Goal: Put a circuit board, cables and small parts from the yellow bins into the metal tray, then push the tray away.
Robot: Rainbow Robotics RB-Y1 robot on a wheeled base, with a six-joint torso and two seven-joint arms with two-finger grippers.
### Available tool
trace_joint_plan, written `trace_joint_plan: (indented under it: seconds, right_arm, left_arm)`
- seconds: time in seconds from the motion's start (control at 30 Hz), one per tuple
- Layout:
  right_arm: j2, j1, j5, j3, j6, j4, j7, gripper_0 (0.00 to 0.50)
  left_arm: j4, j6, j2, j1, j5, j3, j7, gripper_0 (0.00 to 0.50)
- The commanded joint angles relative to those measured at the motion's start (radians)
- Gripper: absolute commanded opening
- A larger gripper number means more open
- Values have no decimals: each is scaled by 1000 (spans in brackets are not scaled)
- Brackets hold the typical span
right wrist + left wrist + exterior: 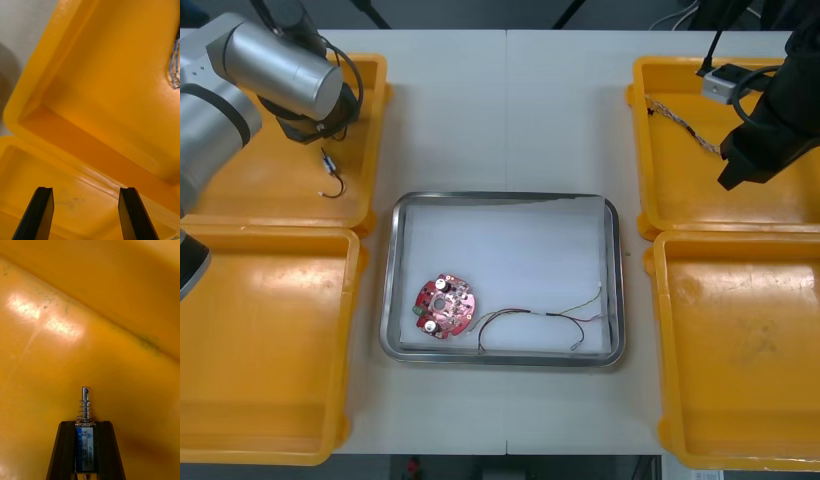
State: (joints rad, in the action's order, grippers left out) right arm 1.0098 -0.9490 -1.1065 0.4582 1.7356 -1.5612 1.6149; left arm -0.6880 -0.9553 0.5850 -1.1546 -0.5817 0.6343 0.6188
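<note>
near left bin point(260, 350) / near right bin point(740, 350): either side of the tray, each butted against the far bin behind it.
tray point(392, 280): mid-table between the bins, white inside.
board point(446, 306): red, round, flat in the tray's near left corner.
cable point(530, 318): thin, lying on the tray floor, starting just beside the board and running along the near wall toward the right wall.
far left bin point(240, 200): under the left arm.
left gripper point(85, 423): low over the far left bin floor, fingers clamped on the part.
part point(86, 405): small, metal, blue-labelled body between the fingers, spring and pin sticking out past the tips, clear of the floor.
front view, by the left wrist: small part with a curled dark lead over the same bin; can't tell if it is the held one.
far right bin point(700, 190): under the right arm.
right gripper point(86, 193): above the wall shared by the two right bins, fingers apart, holding nothing.
twisted cable point(680, 120): blue-white, on the far right bin floor near its left wall, apart from the right gripper.
</note>
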Motion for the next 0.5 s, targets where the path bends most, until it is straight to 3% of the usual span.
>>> trace_joint_plan:
  seconds: [0.03,0.5]
  right_arm:
    - [-11,-94,34,-32,-31,112,112,500]
    - [-154,-194,165,-33,-235,454,273,500]
  left_arm:
    - [-62,-105,41,-79,-30,15,15,0]
    - [-298,-425,153,-91,-116,-116,56,0]
